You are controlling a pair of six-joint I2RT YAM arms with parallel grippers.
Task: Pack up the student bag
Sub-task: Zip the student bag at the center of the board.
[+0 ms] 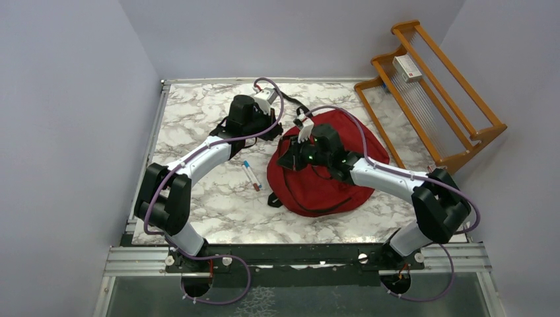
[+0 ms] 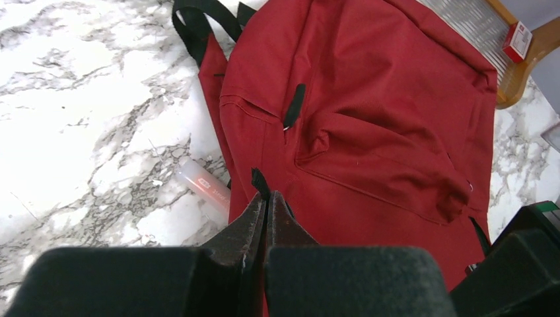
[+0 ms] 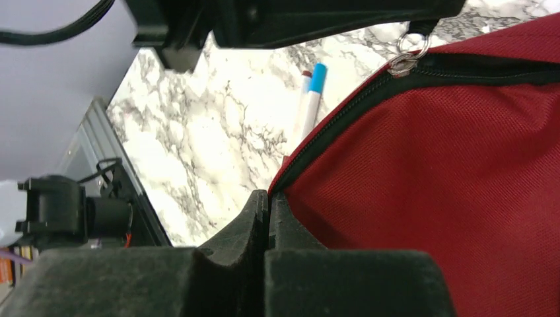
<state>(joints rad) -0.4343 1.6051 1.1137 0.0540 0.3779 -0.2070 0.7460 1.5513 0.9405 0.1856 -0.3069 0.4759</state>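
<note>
Packing step: seemingly opening the bag [image 1: 330, 191], which lies right of the worktop's middle.
Left end effector [image 2: 266, 198]: clenched on a black tab [image 2: 259, 179] at the bag's edge.
Right end effector [image 3: 267, 198]: clenched beside the zip [image 3: 343, 109].
Next: likely drawing the zip open for the pens [image 1: 249, 175].

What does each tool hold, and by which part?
The left tool pinches a black tab on the red backpack. The right tool is shut at its zip; a hold cannot be confirmed.

Bare tabletop [image 1: 191, 119] lies open left of the student bag [image 1: 317, 191], except two pens [image 1: 250, 175] and a clear pinkish tube just beside it. A wooden rack [image 1: 429, 99] blocks the right side.
</note>
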